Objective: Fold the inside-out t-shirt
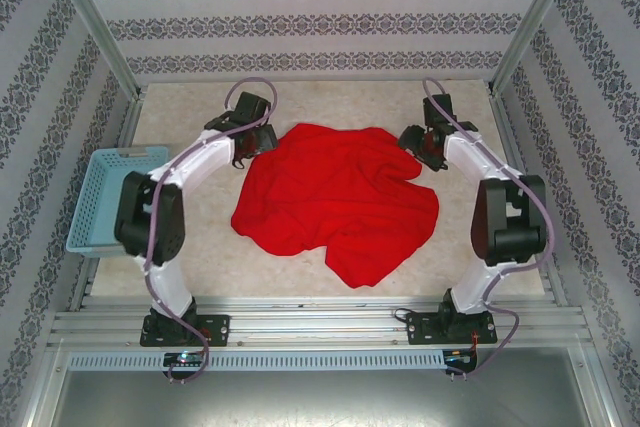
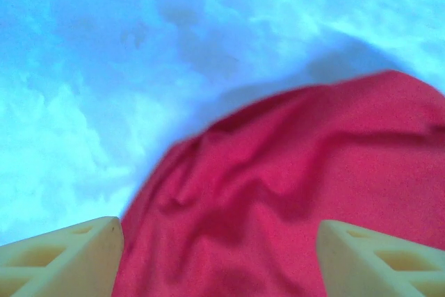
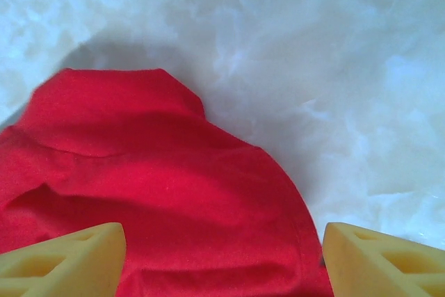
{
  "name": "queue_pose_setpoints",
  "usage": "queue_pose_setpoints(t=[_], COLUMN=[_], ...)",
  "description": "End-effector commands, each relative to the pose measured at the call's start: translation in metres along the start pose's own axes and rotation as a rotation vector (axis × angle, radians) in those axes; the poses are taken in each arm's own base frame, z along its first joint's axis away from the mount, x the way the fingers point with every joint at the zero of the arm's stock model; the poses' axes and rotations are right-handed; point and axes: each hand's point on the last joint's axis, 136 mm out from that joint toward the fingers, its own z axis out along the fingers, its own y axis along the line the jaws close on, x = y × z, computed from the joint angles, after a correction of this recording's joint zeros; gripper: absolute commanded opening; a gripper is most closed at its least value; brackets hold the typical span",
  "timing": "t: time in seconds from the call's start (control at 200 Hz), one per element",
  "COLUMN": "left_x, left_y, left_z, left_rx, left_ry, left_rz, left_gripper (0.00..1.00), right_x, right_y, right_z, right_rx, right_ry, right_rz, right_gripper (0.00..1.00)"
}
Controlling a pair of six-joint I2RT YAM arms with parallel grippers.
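1. Logging one container: light blue mesh basket, rectangular, upright, open at the top, sitting at the left edge of the table in the top view.
2. Looking inside basket: seeing its own mesh floor and mesh walls from corner to corner.
3. Noting the left arm's dark elbow joint overlapping basket's right side from this camera angle; can't tell whether touching or just above.
4. Placing the inside-out t-shirt to the right of basket, outside it, lying on the table with a strip of bare tabletop between cloth and basket wall.
5. Describing t-shirt as plain bright red, rumpled, spread in a rough blob with soft folds, plus one lobe sagging toward the arm bases on the side away from basket.
6. Placing left gripper right of basket's far corner, at the red cloth's far edge on the basket side.
7. Checking left wrist view: marking left gripper as spread wide, cream fingers well apart, t-shirt lying below the gap, nothing pinched; can't tell if pads touch cloth.
8. Placing right gripper beyond the shirt from basket, at the cloth's far corner farthest from basket.
9. Checking right wrist view: marking right gripper as spread wide too, fingers apart, t-shirt corner below the gap, nothing clamped, pale marbled table past the cloth edge.
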Motion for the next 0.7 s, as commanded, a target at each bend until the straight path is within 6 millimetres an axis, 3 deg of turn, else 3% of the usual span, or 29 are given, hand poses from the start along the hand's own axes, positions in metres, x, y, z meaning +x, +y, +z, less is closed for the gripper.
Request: queue_pose_setpoints(t=[0.0, 0.175, 0.28, 0.355, 0.455, 0.61, 0.694], left_x=[-0.002, 0.002, 0.008, 0.011, 0.006, -0.017, -0.036], left_y=[0.007, -0.004, -0.012, -0.017, -0.017, -0.010, -0.001], left_z=[0.030, 0.083, 0.105, 0.112, 0.112, 0.093, 0.069], left_rx=[-0.052, -0.049, -0.024, 0.002, 0.020, 0.064, 0.080], left_ry=[0.066, 0.162, 0.201, 0.223, 0.219, 0.183, 0.125], left_rz=[0.074, 0.104, 0.111, 0.108, 0.094, 0.037, 0.007], left_gripper=[0.74, 0.72, 0.61, 0.51, 0.34, 0.04, 0.00], right_x=[0.003, 0.011, 0.017, 0.020, 0.019, 0.000, -0.017], right_y=[-0.002, 0.003, 0.011, 0.020, 0.028, 0.034, 0.035], right_z=[0.011, 0.033, 0.044, 0.050, 0.051, 0.032, 0.011], right_rx=[0.020, 0.000, -0.027, -0.062, -0.095, -0.119, -0.126], right_ry=[0.060, 0.125, 0.162, 0.190, 0.203, 0.135, 0.069], right_rz=[-0.015, -0.023, -0.034, -0.038, -0.042, -0.039, -0.044], right_gripper=[0.75, 0.75, 0.71, 0.63, 0.45, 0.01, 0.00])
